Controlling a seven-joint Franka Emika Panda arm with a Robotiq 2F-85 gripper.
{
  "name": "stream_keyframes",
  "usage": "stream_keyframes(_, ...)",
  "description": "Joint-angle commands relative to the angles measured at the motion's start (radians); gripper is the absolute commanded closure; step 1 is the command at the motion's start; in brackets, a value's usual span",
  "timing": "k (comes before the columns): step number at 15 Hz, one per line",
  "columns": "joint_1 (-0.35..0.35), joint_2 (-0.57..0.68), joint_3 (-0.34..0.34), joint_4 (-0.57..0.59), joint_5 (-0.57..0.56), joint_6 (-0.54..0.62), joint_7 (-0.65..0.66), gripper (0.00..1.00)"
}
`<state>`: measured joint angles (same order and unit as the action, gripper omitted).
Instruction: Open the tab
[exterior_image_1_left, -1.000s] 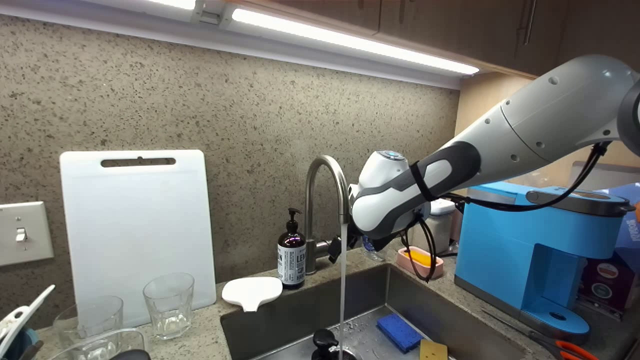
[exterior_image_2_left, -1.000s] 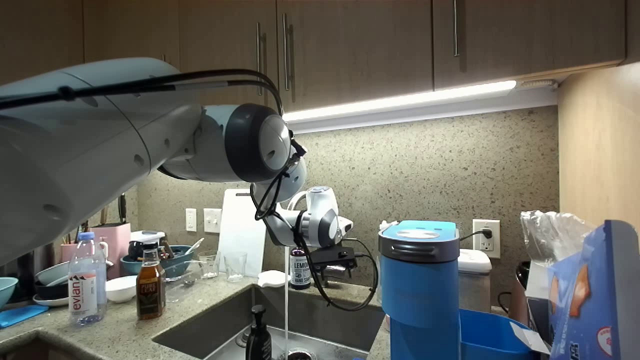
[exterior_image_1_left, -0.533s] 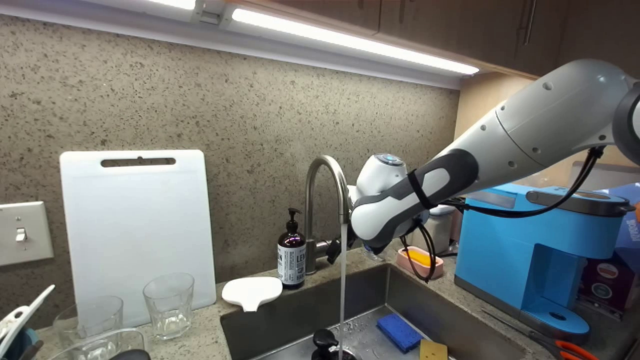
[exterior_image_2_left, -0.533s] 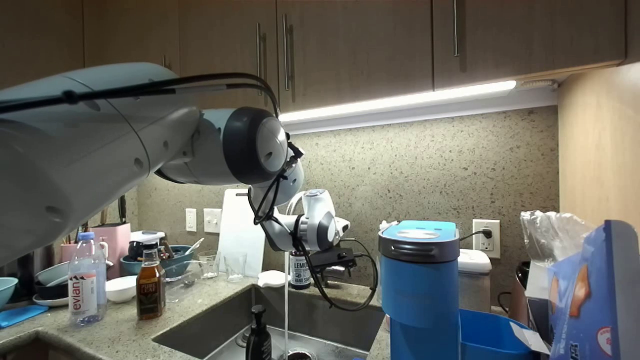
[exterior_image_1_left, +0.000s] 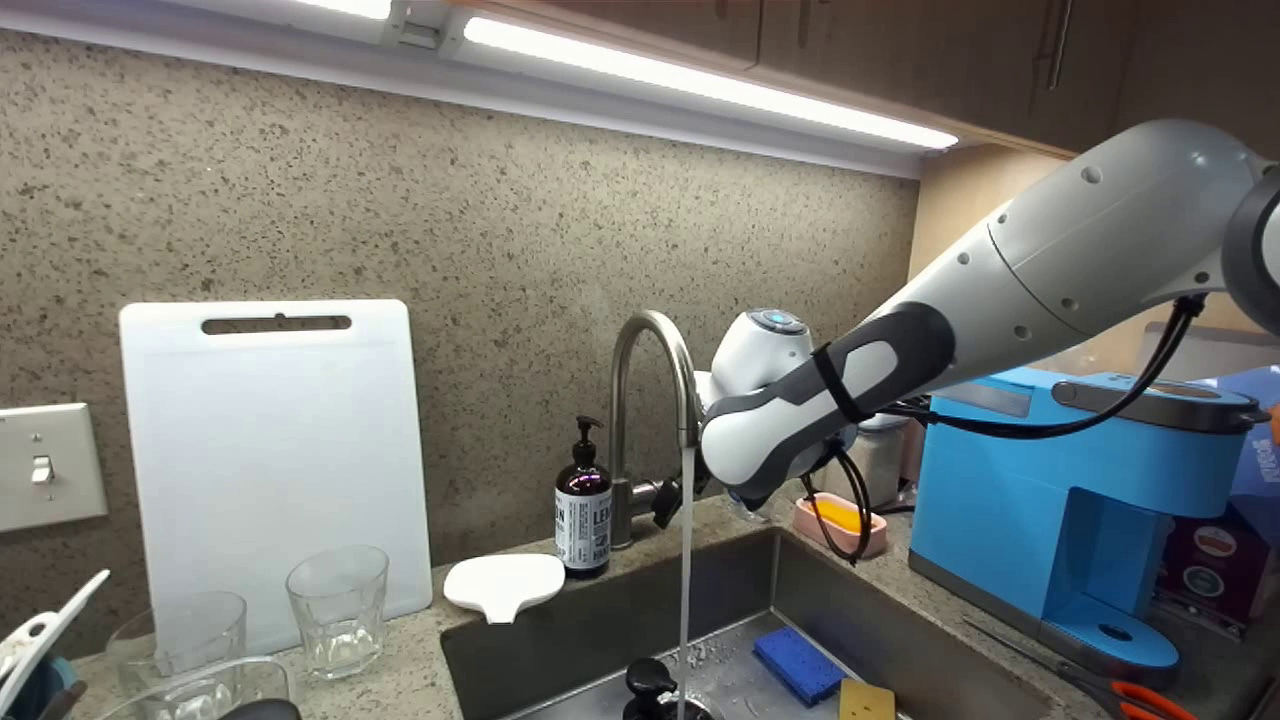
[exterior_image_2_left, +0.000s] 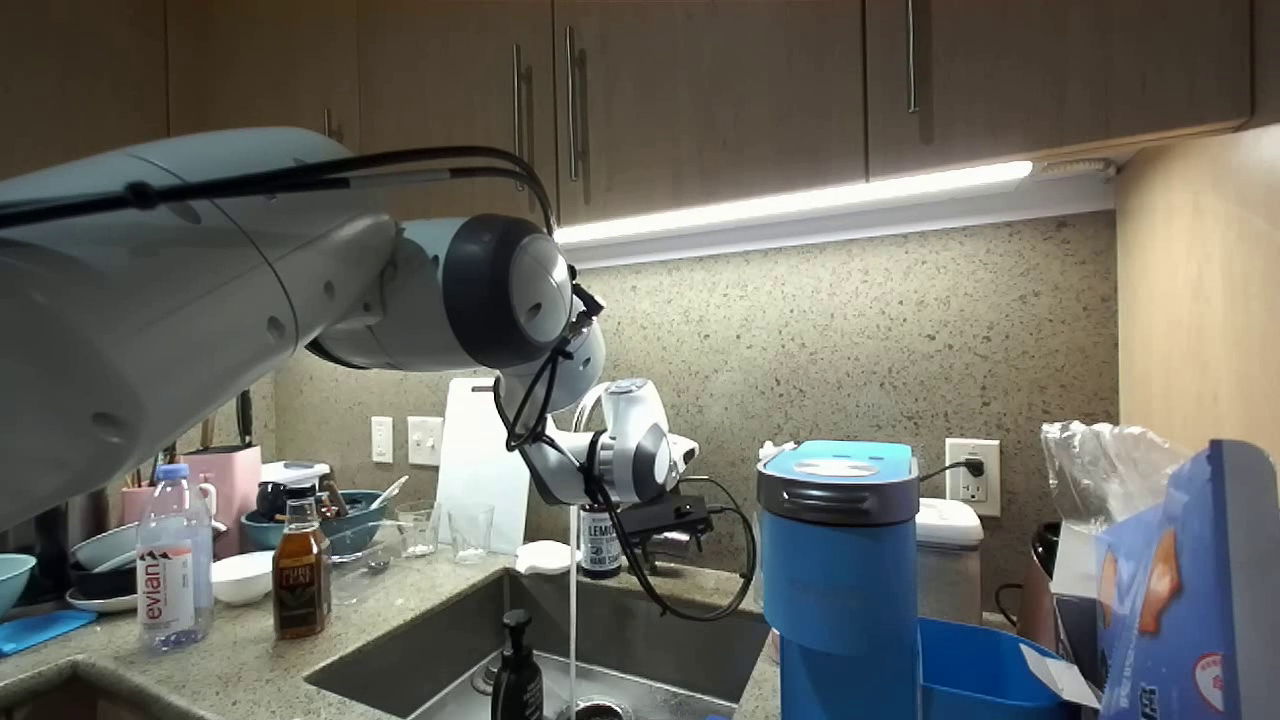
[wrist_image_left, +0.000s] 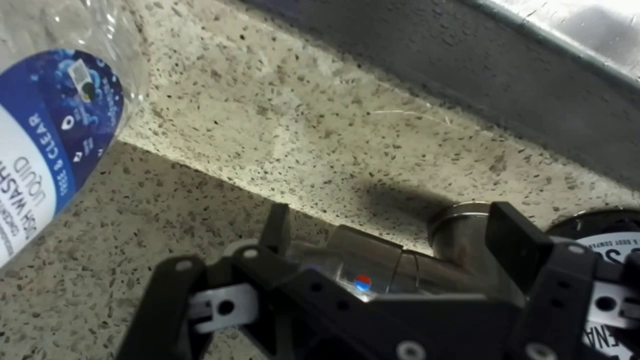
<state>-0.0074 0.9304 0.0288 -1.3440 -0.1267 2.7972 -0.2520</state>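
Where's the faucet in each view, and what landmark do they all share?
In an exterior view: faucet at the centre, arch in full view.
In an exterior view: faucet just left of centre, mostly behind the arm.
Wrist view: faucet low, right of centre, partly behind the open gripper.
Shared landmark: the white-labelled soap bottle, at the wrist view's right edge.

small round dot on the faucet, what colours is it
Half red, half blue; the dot shows best in the wrist view.
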Motion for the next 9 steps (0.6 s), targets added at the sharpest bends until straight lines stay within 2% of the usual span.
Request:
stream_keyframes(1,0.001,0.0,0.0,0.001,-0.007,-0.002,0.007,0.0)
stream_keyframes(9,0.002,0.0,-0.004,0.008,-0.008,-0.001,0.01,0.0)
